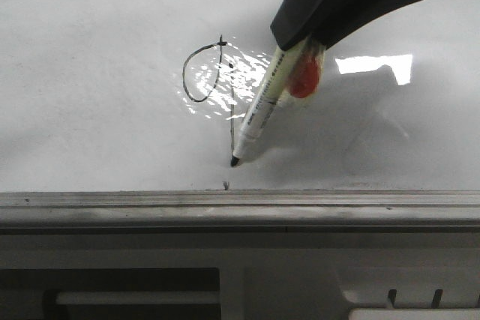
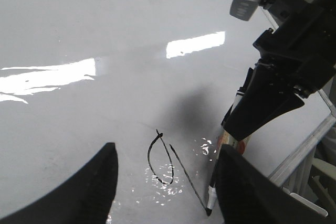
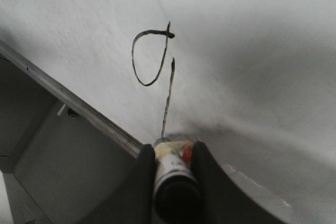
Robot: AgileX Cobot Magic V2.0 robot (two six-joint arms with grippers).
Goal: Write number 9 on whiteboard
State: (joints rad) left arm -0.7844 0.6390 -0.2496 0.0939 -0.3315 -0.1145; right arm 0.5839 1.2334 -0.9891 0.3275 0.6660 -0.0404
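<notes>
The whiteboard (image 1: 90, 73) fills the front view, glossy white-grey. On it is the number 9 (image 1: 202, 73), a thin black loop with a long straight stem running toward the near rail; it also shows in the left wrist view (image 2: 160, 161) and the right wrist view (image 3: 149, 59). My right gripper (image 1: 304, 50) is shut on a white marker (image 1: 262, 106), whose black tip (image 1: 235, 161) touches the board at the stem's lower end. In the right wrist view the marker (image 3: 170, 169) sits between the fingers. My left gripper (image 2: 165, 192) is open and empty off to the left of the 9.
A grey metal rail (image 1: 240, 204) edges the board's near side, with grey robot housing below it. The right arm (image 2: 283, 87) with its camera stands over the board in the left wrist view. Glare patches (image 1: 375, 65) lie on the board.
</notes>
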